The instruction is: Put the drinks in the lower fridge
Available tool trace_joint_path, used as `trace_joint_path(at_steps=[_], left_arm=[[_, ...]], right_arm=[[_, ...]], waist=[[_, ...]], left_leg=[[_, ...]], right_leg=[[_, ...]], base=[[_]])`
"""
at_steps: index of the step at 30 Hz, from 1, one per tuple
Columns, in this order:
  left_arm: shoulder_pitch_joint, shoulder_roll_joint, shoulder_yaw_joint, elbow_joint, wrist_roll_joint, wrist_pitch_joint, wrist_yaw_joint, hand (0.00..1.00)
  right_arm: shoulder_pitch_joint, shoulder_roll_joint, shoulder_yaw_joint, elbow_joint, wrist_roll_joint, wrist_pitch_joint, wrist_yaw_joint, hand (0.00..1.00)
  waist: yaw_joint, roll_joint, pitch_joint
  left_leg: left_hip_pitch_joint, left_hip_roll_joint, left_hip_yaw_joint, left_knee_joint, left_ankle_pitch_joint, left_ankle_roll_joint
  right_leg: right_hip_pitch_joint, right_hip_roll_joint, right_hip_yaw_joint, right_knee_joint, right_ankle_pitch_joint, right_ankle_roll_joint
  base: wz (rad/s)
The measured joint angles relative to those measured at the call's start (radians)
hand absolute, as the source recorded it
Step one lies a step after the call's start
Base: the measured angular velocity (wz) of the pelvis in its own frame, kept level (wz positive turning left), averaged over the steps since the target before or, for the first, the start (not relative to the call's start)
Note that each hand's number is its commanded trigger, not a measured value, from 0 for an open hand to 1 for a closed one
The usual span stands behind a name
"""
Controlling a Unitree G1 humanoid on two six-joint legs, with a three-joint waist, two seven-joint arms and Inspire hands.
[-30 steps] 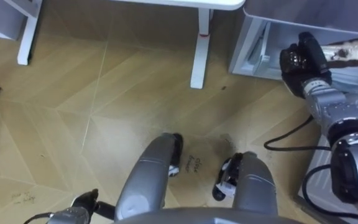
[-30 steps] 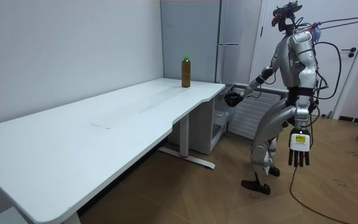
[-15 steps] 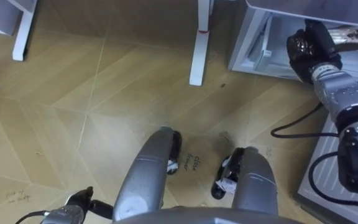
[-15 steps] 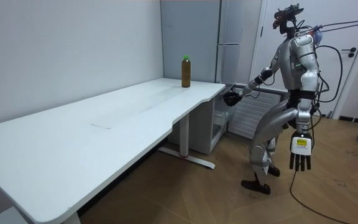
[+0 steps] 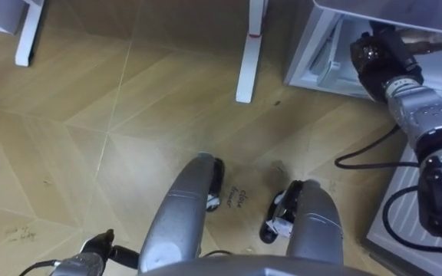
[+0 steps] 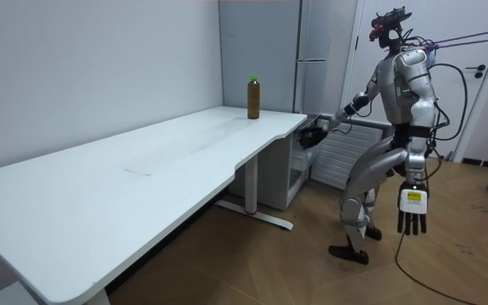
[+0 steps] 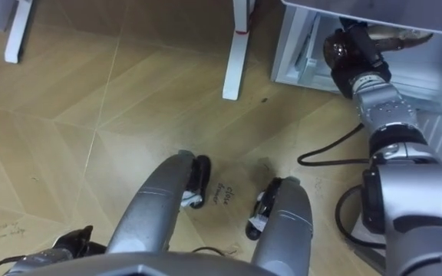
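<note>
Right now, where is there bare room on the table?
The white table is bare from its near end to the bottle at its far corner. The fridge opening is crowded: the right hand holds a drink there.

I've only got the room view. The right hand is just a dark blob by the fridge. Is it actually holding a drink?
Observer: Yes. In the left eye view the right hand has its fingers curled round a brown bottle.
Operator: Okay, is it inside the lower fridge yet?
Observer: The bottle lies about level, pointing to the robot's right, and reaches in under the top edge of the open lower fridge. I cannot tell whether it rests on a shelf.
</note>
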Motion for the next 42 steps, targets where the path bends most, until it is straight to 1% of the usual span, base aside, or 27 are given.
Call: trace_joint_path(at_steps=[4, 8, 12, 13, 20, 24, 27, 28, 32, 34, 38, 40, 42], left_arm=[[0.007, 0.000, 0.002, 0.000, -0.001, 0.000, 0.000, 0.00], [0.015, 0.000, 0.003, 0.000, 0.000, 0.004, 0.001, 0.00], [0.015, 0.000, 0.003, -0.002, 0.000, 0.004, 0.007, 0.00], [0.015, 0.000, 0.003, -0.002, 0.000, 0.003, 0.007, 0.00], [0.017, 0.000, 0.003, 0.000, 0.000, 0.002, 0.008, 0.00], [0.017, 0.001, 0.003, 0.002, -0.001, -0.004, 0.008, 0.00], [0.017, 0.002, 0.001, -0.003, -0.001, -0.005, 0.008, 0.00], [0.017, 0.002, -0.009, -0.008, 0.000, -0.005, 0.009, 0.00], [0.016, -0.004, -0.009, -0.011, 0.000, -0.005, 0.028, 0.00], [0.016, -0.004, -0.005, -0.010, 0.000, -0.005, 0.044, 0.00], [0.007, -0.004, -0.004, -0.008, 0.000, -0.004, 0.049, 0.00], [-0.004, -0.004, -0.004, -0.008, 0.000, -0.004, 0.048, 0.00], [-0.007, -0.004, -0.004, -0.007, 0.000, -0.004, 0.049, 0.00]], right_arm=[[0.000, -0.001, -0.034, 0.002, 0.016, 0.000, -0.024, 0.00], [0.000, -0.008, -0.037, 0.007, 0.029, -0.001, -0.041, 0.00], [-0.009, -0.023, -0.068, 0.006, 0.052, -0.018, -0.043, 0.00], [-0.010, -0.030, -0.066, 0.006, 0.051, -0.021, -0.045, 0.00], [-0.007, -0.029, -0.065, 0.007, 0.051, -0.020, -0.053, 0.00], [-0.006, -0.029, -0.063, 0.034, 0.050, -0.018, -0.066, 0.00], [-0.006, -0.029, -0.063, 0.047, 0.051, -0.018, -0.067, 0.00], [-0.006, -0.029, -0.063, 0.048, 0.051, -0.018, -0.066, 0.00], [-0.006, -0.029, -0.064, 0.053, 0.051, -0.017, -0.066, 0.00], [-0.007, -0.029, -0.064, 0.053, 0.050, -0.017, -0.066, 0.00], [-0.007, -0.030, -0.065, 0.053, 0.048, -0.016, -0.065, 0.00], [-0.007, -0.030, -0.064, 0.070, 0.045, -0.009, -0.064, 0.00], [-0.007, -0.030, -0.064, 0.093, 0.045, 0.003, -0.063, 0.00]], waist=[[-0.003, 0.000, 0.0000], [-0.008, 0.000, 0.0002], [-0.007, -0.004, 0.0009], [-0.006, -0.007, 0.0011], [-0.002, -0.009, 0.0011], [-0.004, -0.008, 0.0007], [-0.007, -0.006, -0.0001], [-0.008, -0.006, -0.0001], [-0.008, -0.002, 0.0001], [-0.008, 0.005, -0.0003], [-0.008, 0.005, -0.0002], [-0.012, 0.004, 0.0005], [-0.013, 0.004, 0.0008]], left_leg=[[0.000, 0.001, 0.000, -0.003, 0.000, 0.000], [0.003, 0.001, 0.000, -0.005, 0.000, 0.000], [0.023, 0.002, 0.000, -0.006, -0.001, -0.001], [0.027, 0.002, 0.000, -0.008, -0.001, -0.001], [0.048, 0.003, 0.001, -0.028, 0.003, -0.001], [0.081, 0.004, -0.002, -0.077, 0.018, -0.001], [0.095, 0.008, -0.006, -0.107, 0.025, 0.001], [0.098, 0.008, -0.005, -0.119, 0.028, 0.003], [0.122, 0.010, 0.004, -0.156, 0.032, 0.008], [0.136, 0.012, 0.011, -0.181, 0.035, 0.012], [0.163, 0.008, 0.030, -0.212, 0.038, 0.017], [0.191, 0.002, 0.034, -0.237, 0.041, 0.018], [0.215, 0.003, 0.035, -0.248, 0.041, 0.018]], right_leg=[[0.002, 0.000, -0.004, -0.002, -0.003, -0.002], [0.006, -0.001, -0.006, -0.002, -0.006, -0.003], [0.026, -0.001, -0.007, -0.006, -0.008, -0.003], [0.030, 0.000, -0.007, -0.007, -0.007, -0.003], [0.049, 0.004, -0.007, -0.028, 0.000, 0.001], [0.084, 0.010, -0.019, -0.082, 0.020, 0.003], [0.104, 0.020, -0.027, -0.125, 0.036, 0.006], [0.107, 0.024, -0.024, -0.140, 0.043, 0.009], [0.126, 0.032, -0.016, -0.185, 0.061, 0.018], [0.138, 0.037, -0.012, -0.216, 0.074, 0.024], [0.149, 0.034, 0.005, -0.235, 0.080, 0.030], [0.170, 0.031, 0.009, -0.252, 0.081, 0.033], [0.196, 0.033, 0.008, -0.267, 0.082, 0.034]], base=[[0.00], [0.00], [0.00], [0.00], [-0.02], [0.01], [-0.01], [-0.07], [-0.10], [-0.09], [-0.09], [-0.02], [0.00]])
